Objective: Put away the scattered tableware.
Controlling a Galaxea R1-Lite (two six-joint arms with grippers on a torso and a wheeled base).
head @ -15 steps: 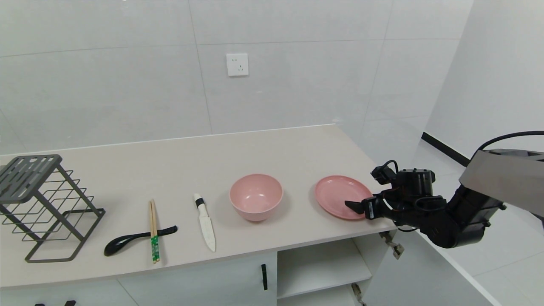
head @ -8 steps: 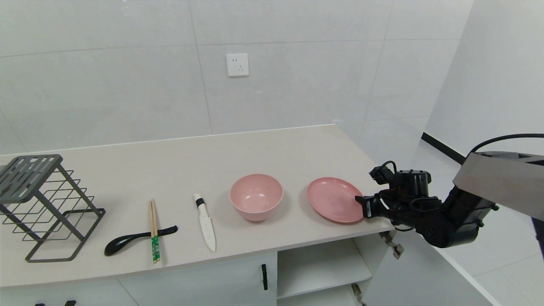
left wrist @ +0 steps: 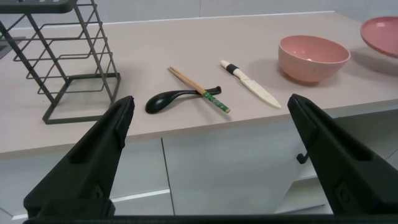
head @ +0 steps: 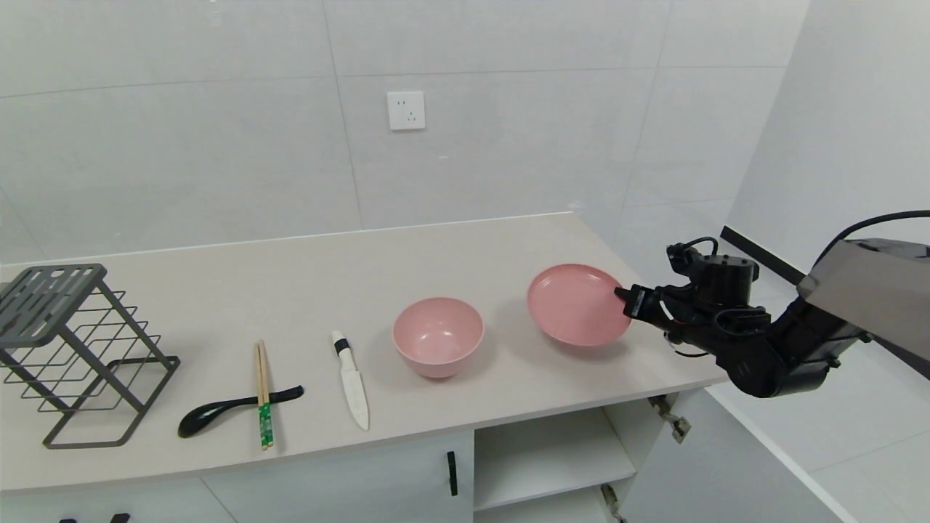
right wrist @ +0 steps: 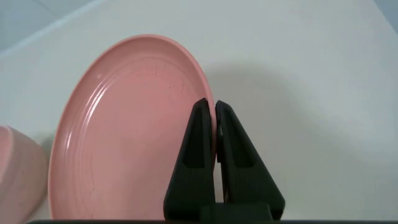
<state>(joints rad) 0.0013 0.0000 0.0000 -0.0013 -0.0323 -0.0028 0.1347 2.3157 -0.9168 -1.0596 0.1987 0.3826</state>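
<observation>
In 1 second the right gripper point(head: 623, 296) has raised the pink plate point(head: 574, 305), tilted, above the countertop point(head: 465, 247), pinching its right rim. The dish rack point(head: 69, 341) stands far left, past the pink bowl point(head: 437, 335), nearer the wide-spread left gripper point(left wrist: 209, 106).

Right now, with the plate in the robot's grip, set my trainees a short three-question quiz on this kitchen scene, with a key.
1. True or false: the right tool is shut on the pink plate at its rim.
2. What lies across the handle of the black spoon? A) a fork B) chopsticks C) a straw
3. Fill in: between the knife and the plate stands a pink ____.
Key: 1 true; 2 B; 3 bowl.
</observation>
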